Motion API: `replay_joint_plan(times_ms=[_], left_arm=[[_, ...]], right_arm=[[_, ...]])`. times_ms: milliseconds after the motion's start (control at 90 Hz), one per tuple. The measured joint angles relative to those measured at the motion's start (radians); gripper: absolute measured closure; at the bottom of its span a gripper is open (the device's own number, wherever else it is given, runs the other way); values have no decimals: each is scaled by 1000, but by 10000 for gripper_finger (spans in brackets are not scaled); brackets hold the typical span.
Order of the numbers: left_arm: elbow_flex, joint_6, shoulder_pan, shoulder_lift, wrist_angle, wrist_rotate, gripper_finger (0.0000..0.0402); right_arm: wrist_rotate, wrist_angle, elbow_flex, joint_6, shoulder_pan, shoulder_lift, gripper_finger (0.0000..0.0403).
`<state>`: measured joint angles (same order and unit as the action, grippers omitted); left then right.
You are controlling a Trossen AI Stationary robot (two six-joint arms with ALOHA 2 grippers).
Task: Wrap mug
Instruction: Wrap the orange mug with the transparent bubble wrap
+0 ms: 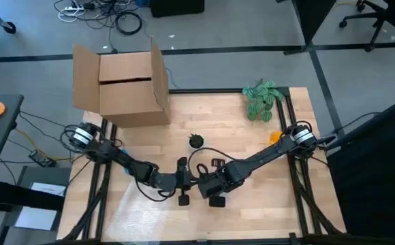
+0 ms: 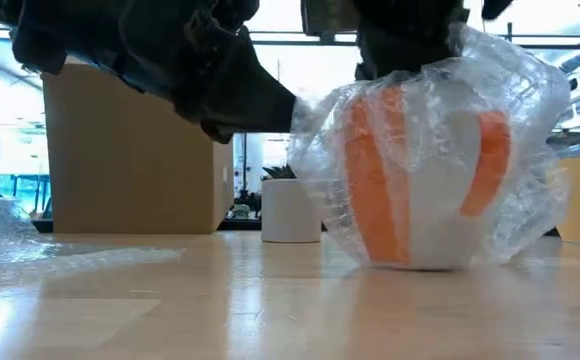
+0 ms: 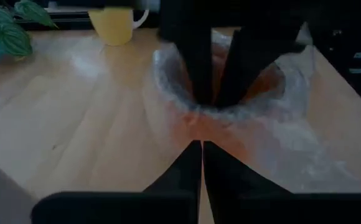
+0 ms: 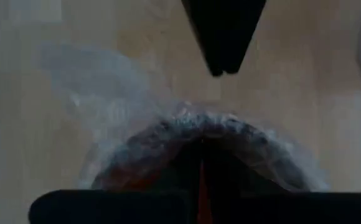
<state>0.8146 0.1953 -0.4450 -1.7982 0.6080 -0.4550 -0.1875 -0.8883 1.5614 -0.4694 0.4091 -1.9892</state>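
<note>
Looking across the desk (image 1: 252, 136) first, there's the big cardboard box (image 1: 126, 85) at the back, a leafy plant (image 1: 262, 99) in the far corner and a small white pot (image 2: 290, 210) mid-desk, none of which get in the way of the job. The action is at the front centre, where the orange and white mug (image 2: 415, 180) stands upright on the desk, already bundled in bubble wrap (image 2: 530, 110), with a loose clear sheet (image 2: 60, 255) lying flat off to one side. The right gripper (image 3: 215, 93) is poking straight down into the mug's mouth with its fingers pressed together, apparently stuffing wrap inside. The left gripper (image 3: 201, 149) sits low just beside the mug, fingertips closed to a point and holding nothing that I can make out. My take is that the step in hand is tucking the top edge in. To do it well, I'd push the wrap down slowly and keep the mug from tipping, using the left gripper to brace the side or pin the outer wrap so it doesn't unroll. Also lift the right gripper out straight, or the tucked plastic will probably come out with it.
</note>
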Motion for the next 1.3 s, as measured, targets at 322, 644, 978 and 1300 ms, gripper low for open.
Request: replay_joint_plan(times_ms=[322,644,978,1300], left_arm=[[0,-10,0,-43,129,22,401],[0,-33,0,-43,159,22,401],[0,-37,0,-43,159,22,401],[0,-38,0,-43,156,22,401]], right_arm=[[35,56,-44,0,-4,-1,403],[55,84,-45,-8,-6,-4,403],[69,-2,29,-9,-5,-9,403],[138,-181,164,-55,14,-9,403]])
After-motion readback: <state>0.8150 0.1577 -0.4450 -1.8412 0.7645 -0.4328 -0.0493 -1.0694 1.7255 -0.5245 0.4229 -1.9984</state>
